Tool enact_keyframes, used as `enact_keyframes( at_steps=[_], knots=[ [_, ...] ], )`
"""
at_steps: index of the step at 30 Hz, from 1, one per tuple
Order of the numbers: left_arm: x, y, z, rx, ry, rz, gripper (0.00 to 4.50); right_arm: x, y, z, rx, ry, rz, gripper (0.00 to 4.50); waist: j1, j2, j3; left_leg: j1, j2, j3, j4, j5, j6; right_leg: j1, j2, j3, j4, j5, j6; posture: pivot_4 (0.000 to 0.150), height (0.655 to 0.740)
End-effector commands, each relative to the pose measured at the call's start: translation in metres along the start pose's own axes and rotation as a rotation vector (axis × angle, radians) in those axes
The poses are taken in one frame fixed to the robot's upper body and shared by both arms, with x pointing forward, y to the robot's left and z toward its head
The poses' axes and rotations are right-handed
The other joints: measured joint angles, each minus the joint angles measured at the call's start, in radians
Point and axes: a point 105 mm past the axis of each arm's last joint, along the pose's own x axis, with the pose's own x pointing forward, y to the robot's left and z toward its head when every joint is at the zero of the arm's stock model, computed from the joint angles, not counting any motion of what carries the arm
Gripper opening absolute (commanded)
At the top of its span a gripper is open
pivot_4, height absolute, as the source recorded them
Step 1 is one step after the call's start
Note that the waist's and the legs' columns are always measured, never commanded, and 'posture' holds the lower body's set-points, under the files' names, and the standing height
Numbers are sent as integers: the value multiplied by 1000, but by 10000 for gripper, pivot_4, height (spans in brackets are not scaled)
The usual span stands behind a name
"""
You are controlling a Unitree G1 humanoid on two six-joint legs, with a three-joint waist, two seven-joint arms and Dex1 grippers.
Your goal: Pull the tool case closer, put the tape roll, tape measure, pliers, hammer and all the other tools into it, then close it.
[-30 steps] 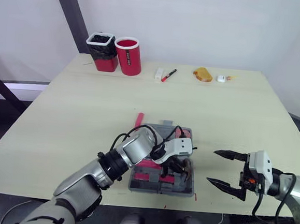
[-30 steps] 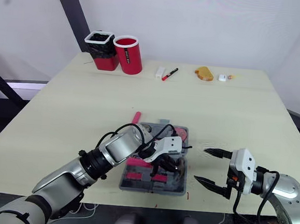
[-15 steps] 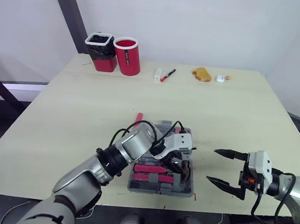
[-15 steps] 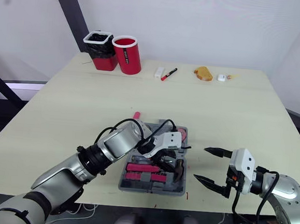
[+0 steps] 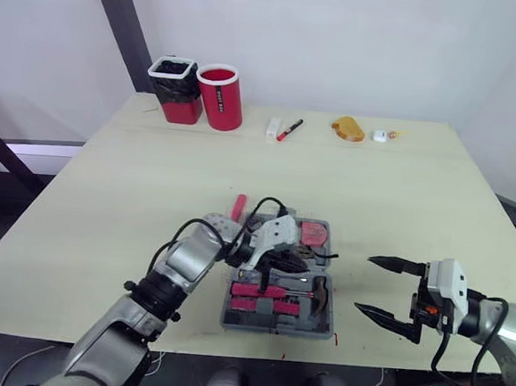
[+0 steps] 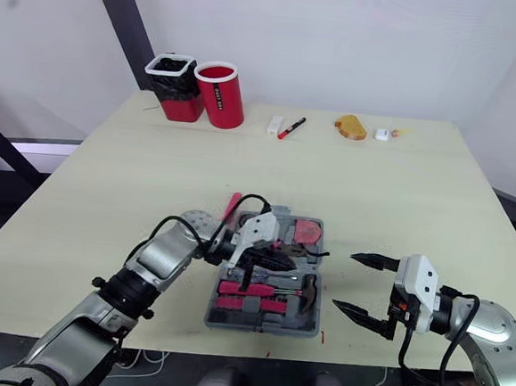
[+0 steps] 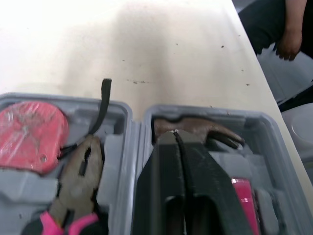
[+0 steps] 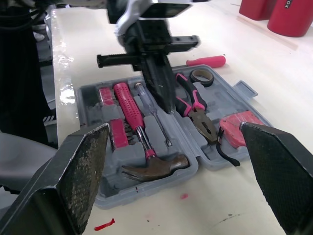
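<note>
Near front of table, tool case.

Head stereo pair high above the tabletop; one close camera on each wrist.
Both eye views look forward and down from over the near edge, take in the whole tabletop, and share almost the same scene, shifted slightly sideways. The left wrist view sits very near the tool case, looking along the left jaws into its open trays. The right wrist view looks low across the tabletop between the right jaws, sharing that case with the other views.
</note>
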Motion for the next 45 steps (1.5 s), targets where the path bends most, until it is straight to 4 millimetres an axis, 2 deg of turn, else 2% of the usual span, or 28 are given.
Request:
enact_keyframes(
  at_steps=[1, 10, 19, 24, 28, 30, 32, 36, 40, 44, 45],
  knots=[
    [-9, 0, 0, 20, -41, -1, 427, 3, -1, 8, -23, -26, 1, 45000, 0, 0, 0, 0, 0, 0, 0, 0, 0, 0, 0, 0, 0, 0, 0, 1500, 7400],
    [-9, -4, -39, -6, 34, -13, 427, 5, -4, 10, -25, -32, 11, 45000, 0, 0, 0, 0, 0, 0, 0, 0, 0, 0, 0, 0, 0, 0, 0, 1500, 7400],
    [-3, -24, -75, -8, 121, -75, 427, 2, -5, 9, -27, -25, 3, 45000, 0, 1, -1, 1, 0, 0, 0, 0, 0, 1, 0, 0, 0, 0, 0, 1500, 7400],
    [-3, -22, -74, -12, 91, -57, 427, 1, -6, 7, -24, -25, -1, 45000, 0, 5, -4, 2, 0, 0, 0, 0, 0, 2, 0, 0, 0, 0, 0, 1500, 7400],
    [-8, -14, -46, -9, -77, -10, 427, 0, -9, 9, -2, -55, -28, 45000, 0, 6, -4, 2, 0, 0, 0, 0, 0, 2, 0, 0, 0, 0, 0, 1500, 7400],
    [-17, -8, -27, 25, -185, 42, 427, -1, -13, 11, 21, -89, -71, 45000, -1, 6, -4, 2, 0, 0, 0, 0, 0, 2, 0, 0, 0, 0, 0, 1500, 7400],
    [-28, -2, -19, 14, -222, 107, 427, -3, -20, 14, 49, -125, -121, 45000, -1, 5, -4, 1, 0, 0, 0, 0, 0, 1, 0, 0, 0, 0, 0, 1500, 7400],
    [-57, 9, -12, -9, -267, 276, 427, -12, -29, 8, 59, -117, -197, 45000, -2, 5, -4, 1, 0, 0, 0, 0, 0, 2, 0, -1, 0, 0, 0, 1500, 7400],
    [-88, 12, -24, -126, -311, 439, 427, -25, -36, -8, 95, -110, -274, 45000, -3, 6, -4, 1, 1, 0, 0, 0, 0, 1, 0, 0, 0, 0, 0, 1500, 7400],
    [-115, 6, -43, -199, -299, 573, 427, -40, -41, -27, 130, -97, -351, 45000, -2, 6, -4, 1, 1, 0, 0, 0, 0, 1, 0, 0, 0, 0, 0, 1500, 7400],
    [-124, 4, -49, -208, -289, 621, 5243, -44, -41, -31, 138, -92, -370, 45000, -2, 6, -4, 1, 1, 0, 0, 0, 0, 1, 0, 0, 0, 0, 0, 1500, 7400]
  ],
)
